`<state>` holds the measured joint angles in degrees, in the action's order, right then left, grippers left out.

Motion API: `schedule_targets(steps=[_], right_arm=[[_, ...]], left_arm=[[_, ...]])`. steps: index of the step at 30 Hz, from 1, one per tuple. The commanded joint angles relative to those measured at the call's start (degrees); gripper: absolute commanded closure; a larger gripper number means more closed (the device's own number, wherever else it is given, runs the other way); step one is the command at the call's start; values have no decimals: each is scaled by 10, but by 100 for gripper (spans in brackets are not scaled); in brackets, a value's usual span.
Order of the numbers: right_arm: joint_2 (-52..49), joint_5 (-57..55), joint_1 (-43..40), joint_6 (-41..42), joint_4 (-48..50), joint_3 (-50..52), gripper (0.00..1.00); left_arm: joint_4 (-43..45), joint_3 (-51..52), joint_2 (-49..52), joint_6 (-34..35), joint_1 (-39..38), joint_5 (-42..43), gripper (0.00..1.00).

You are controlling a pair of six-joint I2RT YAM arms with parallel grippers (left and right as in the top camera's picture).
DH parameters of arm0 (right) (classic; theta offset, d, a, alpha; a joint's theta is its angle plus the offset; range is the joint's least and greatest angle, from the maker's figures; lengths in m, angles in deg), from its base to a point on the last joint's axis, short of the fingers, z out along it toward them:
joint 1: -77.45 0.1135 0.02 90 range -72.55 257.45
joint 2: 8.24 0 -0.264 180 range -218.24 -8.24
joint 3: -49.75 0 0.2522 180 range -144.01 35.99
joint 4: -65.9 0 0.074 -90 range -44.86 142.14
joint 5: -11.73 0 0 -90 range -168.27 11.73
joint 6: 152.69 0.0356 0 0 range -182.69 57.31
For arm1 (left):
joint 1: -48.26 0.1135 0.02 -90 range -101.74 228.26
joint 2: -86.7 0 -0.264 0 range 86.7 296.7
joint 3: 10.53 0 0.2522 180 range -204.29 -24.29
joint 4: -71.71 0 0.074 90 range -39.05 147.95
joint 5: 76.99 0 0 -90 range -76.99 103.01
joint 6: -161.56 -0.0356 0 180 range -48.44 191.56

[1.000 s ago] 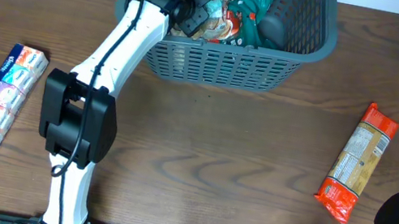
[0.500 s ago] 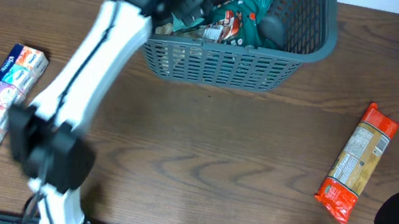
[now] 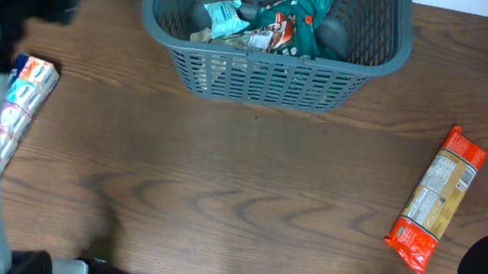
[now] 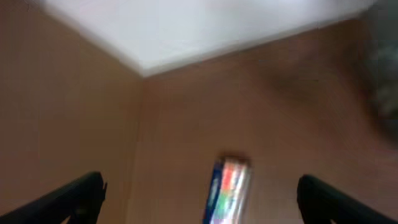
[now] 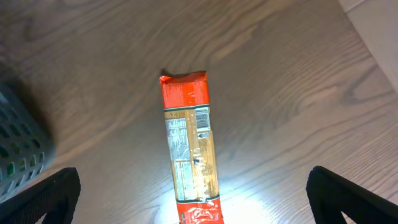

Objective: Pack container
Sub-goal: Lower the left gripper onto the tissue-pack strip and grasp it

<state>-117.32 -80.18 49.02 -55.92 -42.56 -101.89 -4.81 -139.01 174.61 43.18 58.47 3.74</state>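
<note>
The container (image 3: 264, 80) sits at top centre, well apart from both grippers. The left gripper (image 4: 199, 186) is spread wide, empty, over a tissue pack (image 4: 227, 190). The right gripper (image 5: 193, 183) is likewise over an orange packet (image 5: 186, 149).

Your wooden table (image 3: 232, 206) and its load
You had the container (image 3: 264, 78) standing at the far edge, a colourful multi-pack (image 3: 32, 82) lying at the left, and an orange packet (image 3: 436, 199) flat at the right, all well apart.
</note>
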Motion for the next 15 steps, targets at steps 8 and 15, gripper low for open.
schedule_targets(steps=[8, 15], right_arm=[[1, 0, 0, -9, 10, 0, 1], [1, 0, 0, -8, 15, 0, 1]], left_arm=[[-65, 31, 106, -60, 216, 176, 1], [-79, 32, 214, -79, 236, 176, 1]])
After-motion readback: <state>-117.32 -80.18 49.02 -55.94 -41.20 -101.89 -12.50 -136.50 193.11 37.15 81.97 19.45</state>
